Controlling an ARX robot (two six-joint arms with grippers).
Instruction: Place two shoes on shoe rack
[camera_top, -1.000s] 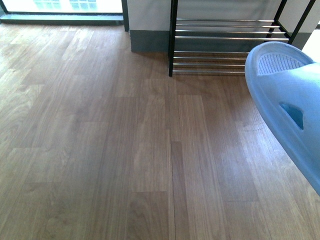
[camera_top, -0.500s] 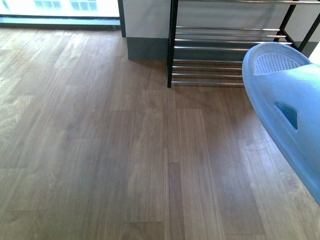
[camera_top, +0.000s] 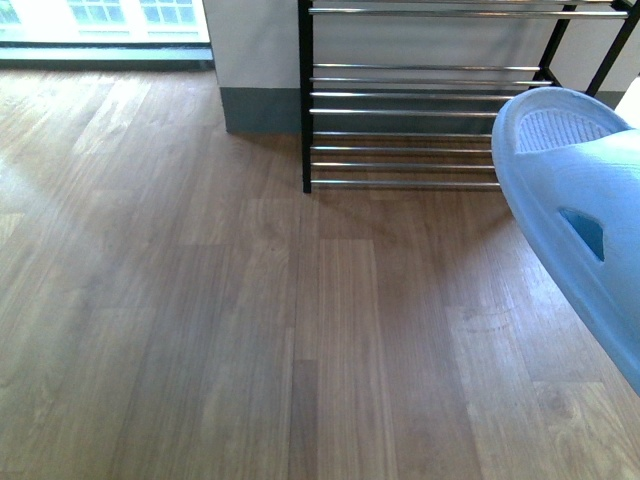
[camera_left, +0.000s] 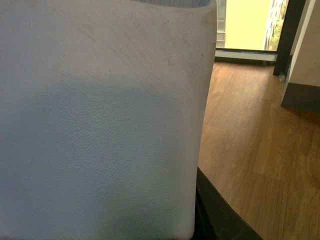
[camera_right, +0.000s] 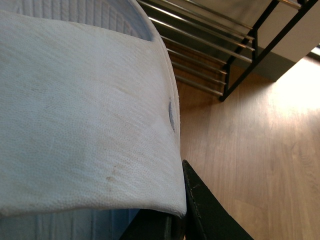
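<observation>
Since the earlier frames, the low black-framed shoe rack with thin chrome bars has come closer and slid to the left in the front view, and its upper bar now shows. The pale-blue rubber slide sandal hangs above the wooden floor on the right. I judge the right hand grips it, but its opening is hidden. The sandal's long axis points to the rack's right end, which lies ahead to the right, so the right arm is nearer. A pale surface covers the left hand, so I cannot tell its state.
</observation>
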